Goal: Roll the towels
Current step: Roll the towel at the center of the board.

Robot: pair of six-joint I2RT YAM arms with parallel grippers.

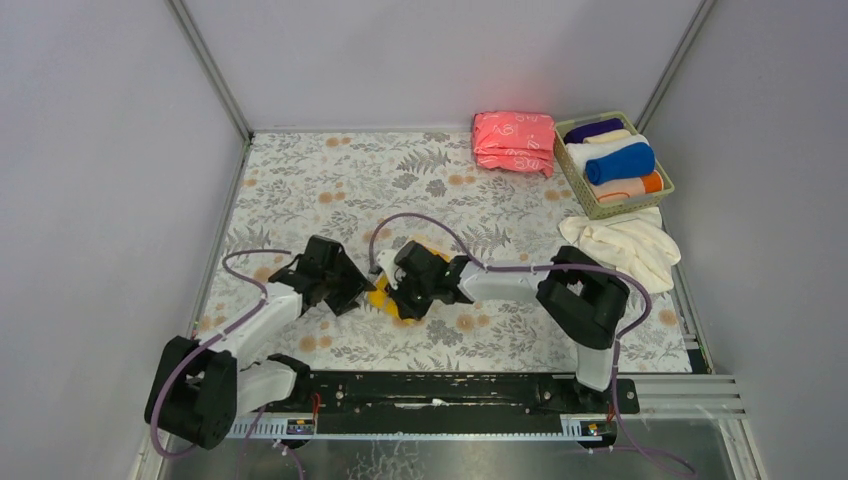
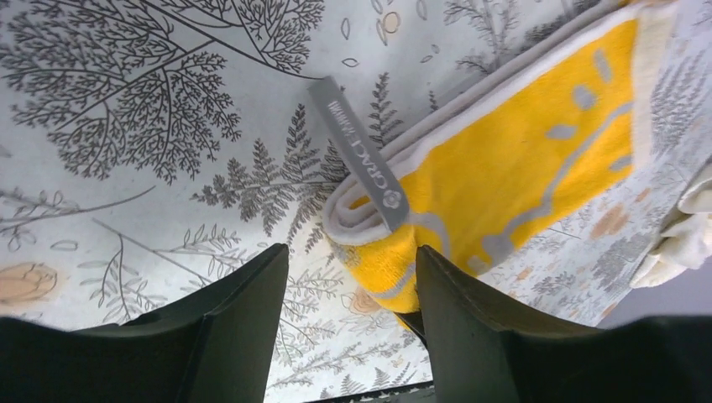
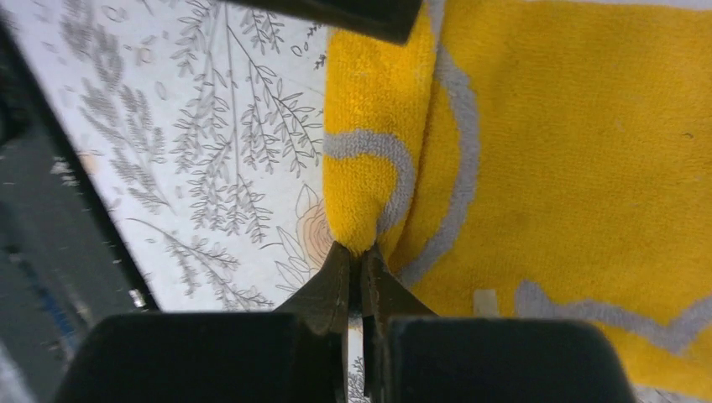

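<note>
yellow towel [image 1: 383, 297]: mid-table on floral cloth [image 1: 330, 180]; between both grippers, partly hidden under them
right gripper [image 3: 357, 256]: pinched tight on towel fold
left gripper [image 2: 348, 273]: jaws apart, straddling folded end; grey tag [image 2: 361, 155] just ahead
surroundings: basket [image 1: 574, 175] of rolled towels [image 1: 620, 163], pink stack [image 1: 513, 142], cream towels [image 1: 622, 248]; far right, well apart

Bright, even light casts only soft shadows; both wrist views go blurred nearest the lens.
</note>
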